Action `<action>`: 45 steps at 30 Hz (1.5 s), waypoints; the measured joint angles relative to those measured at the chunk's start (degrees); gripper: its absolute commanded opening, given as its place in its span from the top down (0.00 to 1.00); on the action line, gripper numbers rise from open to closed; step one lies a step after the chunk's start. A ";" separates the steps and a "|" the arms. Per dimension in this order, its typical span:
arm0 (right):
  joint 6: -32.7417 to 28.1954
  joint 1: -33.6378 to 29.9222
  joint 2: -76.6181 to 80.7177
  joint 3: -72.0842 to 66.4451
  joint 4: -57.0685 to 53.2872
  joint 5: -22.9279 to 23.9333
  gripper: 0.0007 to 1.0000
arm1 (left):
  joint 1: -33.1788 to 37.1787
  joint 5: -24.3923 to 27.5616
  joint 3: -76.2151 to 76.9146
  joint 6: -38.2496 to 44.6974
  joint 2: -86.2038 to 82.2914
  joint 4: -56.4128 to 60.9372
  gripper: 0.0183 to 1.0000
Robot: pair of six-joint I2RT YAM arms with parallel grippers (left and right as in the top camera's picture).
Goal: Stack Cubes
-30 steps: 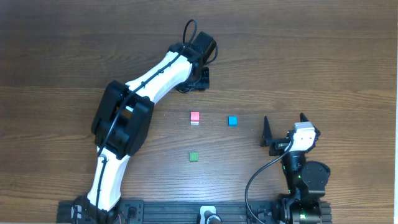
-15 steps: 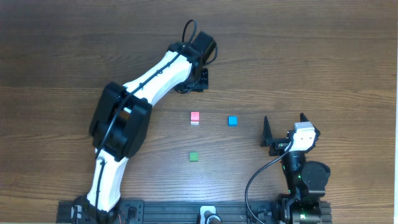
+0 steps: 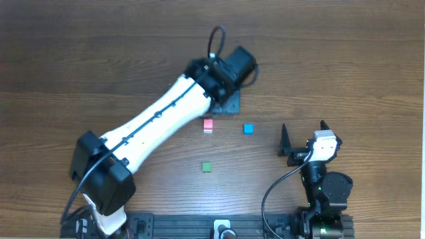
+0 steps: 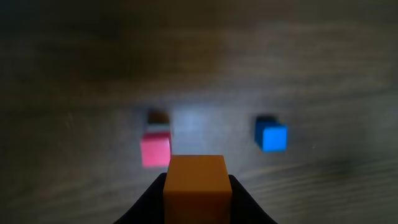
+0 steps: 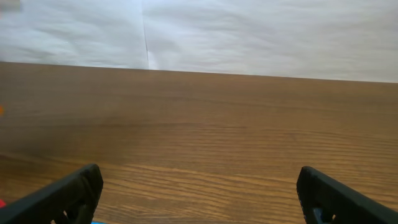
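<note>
Left gripper [image 3: 224,99]: clamped on the orange cube [image 4: 197,185], a finger on either side (held up off the table, by the look of it).
Pink cube [image 3: 208,125]: on a white block, close by the left gripper.
Blue cube [image 3: 248,129]: beside the pink one, not touching.
Green cube [image 3: 206,167]: alone, nearer the arm bases.
Right gripper [image 3: 303,138]: fingers wide apart, holding nothing, near its own base.

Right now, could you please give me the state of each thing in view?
orange cube: gripped by the left end effector.
left end effector: shut on orange cube.
pink cube: resting on a white block.
blue cube: loose on the table.
green cube: loose on the table.
right end effector: open, empty.
</note>
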 measured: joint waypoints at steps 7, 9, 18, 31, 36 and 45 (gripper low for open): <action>-0.02 0.00 0.00 0.00 0.02 0.00 0.01 | 0.55 0.04 -7.10 -3.69 0.02 3.23 0.83; 0.00 0.00 0.00 0.00 0.00 0.00 0.01 | 0.83 0.04 -7.30 -4.15 0.02 3.43 0.83; -0.04 0.00 0.00 0.00 0.00 0.00 0.01 | 2.54 0.26 -10.69 -4.72 0.02 4.79 0.83; -0.07 0.00 0.00 0.00 0.02 0.00 0.01 | 2.54 1.33 -13.79 -4.72 0.02 7.56 0.83; 0.00 0.00 0.00 0.00 0.00 0.00 0.01 | 2.54 1.38 -13.79 -4.72 0.02 7.82 0.83; 0.00 0.00 0.00 0.00 0.02 0.00 0.01 | 2.54 1.57 -13.79 -4.72 0.48 7.82 0.83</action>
